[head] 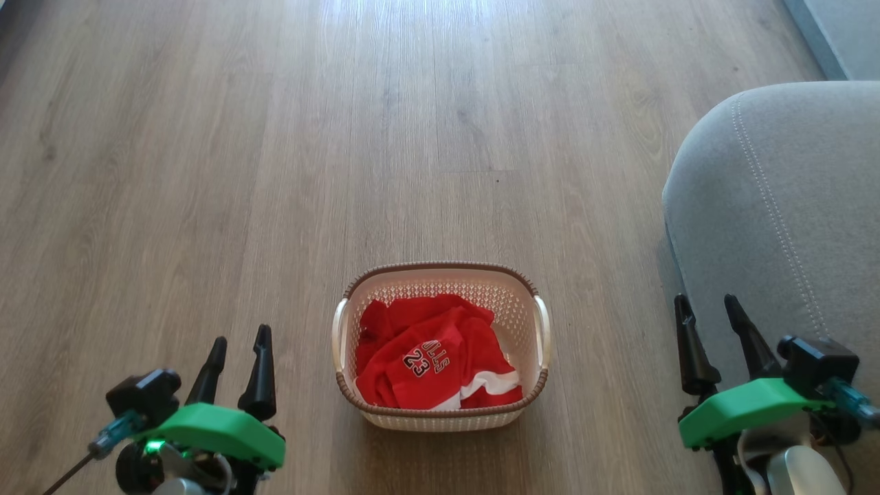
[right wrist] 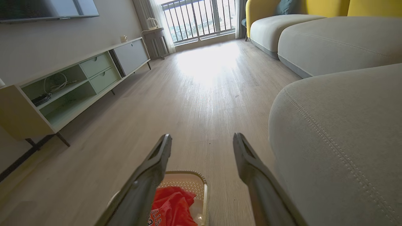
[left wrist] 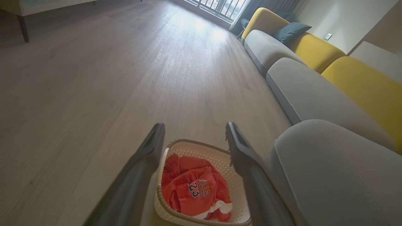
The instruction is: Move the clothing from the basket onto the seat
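Red clothing [head: 433,361] with white trim and a "23" print lies crumpled inside the cream basket [head: 543,323], which stands on the wooden floor straight ahead. The same clothing [left wrist: 193,191] and basket [left wrist: 234,182] appear between the fingers in the left wrist view. The grey seat [head: 777,199] with light stitching rises at the right. My left gripper [head: 239,344] hovers open at the lower left, apart from the basket. My right gripper [head: 708,306] is open at the lower right, beside the seat's front edge. Both hold nothing.
Wooden floor [head: 275,137] stretches ahead and to the left. More grey and yellow sofa sections [left wrist: 314,50] run along the right. A low TV cabinet [right wrist: 72,84] stands at the left wall, with a balcony railing [right wrist: 201,18] at the far end.
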